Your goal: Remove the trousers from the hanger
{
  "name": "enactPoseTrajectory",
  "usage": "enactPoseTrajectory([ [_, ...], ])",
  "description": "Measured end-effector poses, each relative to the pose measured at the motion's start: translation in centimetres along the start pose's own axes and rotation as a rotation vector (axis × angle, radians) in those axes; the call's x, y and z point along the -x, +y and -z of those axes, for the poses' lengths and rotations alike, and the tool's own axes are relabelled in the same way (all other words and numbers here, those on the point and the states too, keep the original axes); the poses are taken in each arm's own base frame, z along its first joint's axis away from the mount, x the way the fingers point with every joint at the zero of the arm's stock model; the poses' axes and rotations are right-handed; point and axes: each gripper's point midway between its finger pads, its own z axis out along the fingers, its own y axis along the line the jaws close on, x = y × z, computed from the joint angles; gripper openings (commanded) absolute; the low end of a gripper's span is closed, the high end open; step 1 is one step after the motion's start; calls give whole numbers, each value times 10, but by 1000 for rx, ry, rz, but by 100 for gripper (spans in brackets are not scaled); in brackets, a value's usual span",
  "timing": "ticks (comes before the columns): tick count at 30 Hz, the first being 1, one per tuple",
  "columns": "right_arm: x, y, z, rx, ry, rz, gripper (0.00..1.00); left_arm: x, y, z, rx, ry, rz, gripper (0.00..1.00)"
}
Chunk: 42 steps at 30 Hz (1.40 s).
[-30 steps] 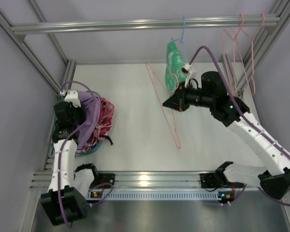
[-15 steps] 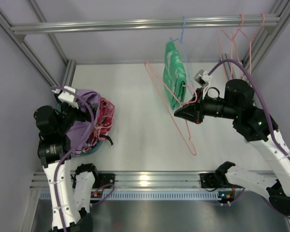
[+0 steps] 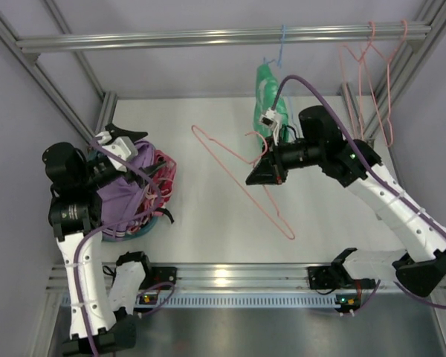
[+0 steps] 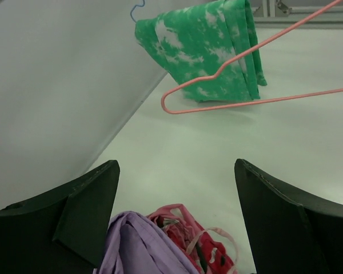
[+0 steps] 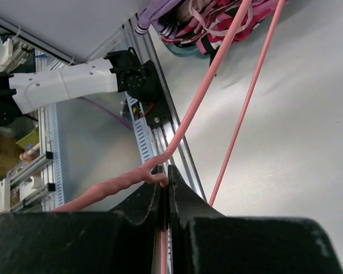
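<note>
The lilac trousers [image 3: 121, 195] lie crumpled on the heap of pink and red clothes at the left, off the hanger. They also show at the bottom of the left wrist view, as purple trousers [image 4: 134, 245]. My left gripper [image 3: 128, 140] hangs just above them, open, with nothing between its fingers [image 4: 86, 200]. My right gripper [image 3: 262, 175] is shut on the twisted neck of the salmon-pink wire hanger [image 3: 289, 235], which hangs bare over mid-table. The wire hanger [image 5: 212, 74] runs out from between the closed jaws.
A green patterned garment [image 3: 269, 95] hangs on a blue hanger from the back rail [image 3: 208, 36]. Spare pink hangers [image 3: 372, 67] hang at the rail's right end. The heap of pink and red clothes [image 3: 162, 175] sits in a teal basin [image 3: 137, 229] by the left wall.
My left gripper opened, let go of the trousers onto the heap and lifted. My right arm swung right, then back left, carrying the bare hanger.
</note>
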Motion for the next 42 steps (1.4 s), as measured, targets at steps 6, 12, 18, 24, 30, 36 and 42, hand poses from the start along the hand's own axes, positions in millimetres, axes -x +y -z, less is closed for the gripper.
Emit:
enactPoseTrajectory([
  [6,10,-1,-30,45,53,-30,0,-8,-31,-30,-153,-18,-166,89],
  [12,14,10,-58,100,96,-35,0,-7,-87,-68,-328,-30,-298,86],
  [18,11,16,-63,119,112,-42,0,-25,-84,-88,-312,48,-377,72],
  [24,6,27,-65,153,131,-31,0,-35,-90,-98,-327,85,-440,34],
  [30,8,24,-64,113,109,-7,40,-50,-96,-93,-342,134,-438,0],
  [36,11,21,-48,59,60,47,84,-43,-91,-83,-285,122,-425,0],
  [42,10,20,-17,-2,4,135,95,-32,-86,-73,-237,101,-406,0],
])
